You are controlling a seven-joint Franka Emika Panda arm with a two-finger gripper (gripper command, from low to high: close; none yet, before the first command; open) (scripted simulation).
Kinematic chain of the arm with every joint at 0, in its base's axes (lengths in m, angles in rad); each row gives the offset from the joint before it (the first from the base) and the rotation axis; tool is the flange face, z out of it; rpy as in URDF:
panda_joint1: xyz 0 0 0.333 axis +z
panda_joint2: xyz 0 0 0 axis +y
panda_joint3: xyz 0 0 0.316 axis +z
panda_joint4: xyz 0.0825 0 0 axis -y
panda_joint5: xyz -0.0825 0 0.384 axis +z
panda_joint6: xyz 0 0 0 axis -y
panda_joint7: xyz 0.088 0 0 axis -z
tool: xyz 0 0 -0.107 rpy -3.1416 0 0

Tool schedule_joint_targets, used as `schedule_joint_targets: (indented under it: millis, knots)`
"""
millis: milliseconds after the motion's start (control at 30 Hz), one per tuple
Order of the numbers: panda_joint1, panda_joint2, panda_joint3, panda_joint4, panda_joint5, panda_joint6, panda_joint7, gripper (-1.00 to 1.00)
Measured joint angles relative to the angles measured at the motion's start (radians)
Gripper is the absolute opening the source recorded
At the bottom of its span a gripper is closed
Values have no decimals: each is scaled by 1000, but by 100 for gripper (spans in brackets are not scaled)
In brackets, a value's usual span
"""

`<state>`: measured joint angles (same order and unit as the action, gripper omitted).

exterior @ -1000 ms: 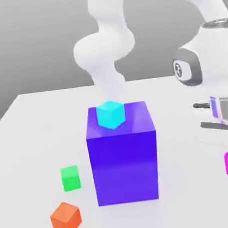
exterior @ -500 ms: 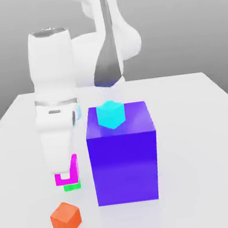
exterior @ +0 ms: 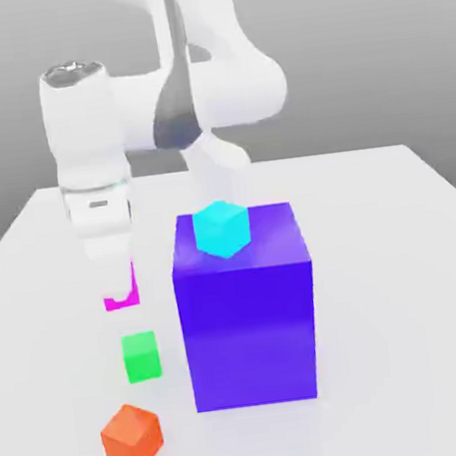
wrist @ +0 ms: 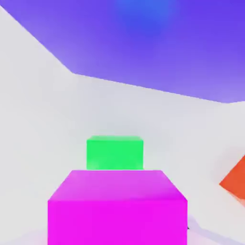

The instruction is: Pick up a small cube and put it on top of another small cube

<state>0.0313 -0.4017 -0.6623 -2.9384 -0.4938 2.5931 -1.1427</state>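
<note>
The claw (exterior: 120, 293) is closed on the magenta cube (exterior: 122, 303), which is gripped at the lower end of the arm (exterior: 86, 129), toward the exterior view's left. In that view the cube is largely covered by the claw, with only its lower part and one side left exposed. The green cube (exterior: 141, 356) is seen just below the held cube in the exterior view, apart from it, and is rested on the bench (exterior: 382, 304).

In the hand view the top and one full side of the magenta cube are shown, faces that are mostly masked in the exterior view. By the exterior view, the cyan cube (exterior: 222, 229) is shown clearly on top of the big blue-purple block (exterior: 248, 320); in the hand view only a bluish blur is given on the block's surface. The orange cube (exterior: 132, 439) is cut off in the hand view but is seen whole in the exterior one, nearer the front than the green cube.

Compared with half a second ago, the magenta cube is shown higher in the exterior view, and the green cube, then partly covered, is now fully exposed. The green, orange and cyan cubes and the block are left unmoved.
</note>
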Motion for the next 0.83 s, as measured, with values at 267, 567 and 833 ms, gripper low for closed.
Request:
schedule_joint_targets:
  millis: [267, 567, 833]
  knots:
    - [31, 95, -40, 7, 25, 92, -23, -100]
    - [168, 318, -116, -14, 254, 303, -181, -100]
    - [182, 350, -99, -19, 335, 328, -237, 100]
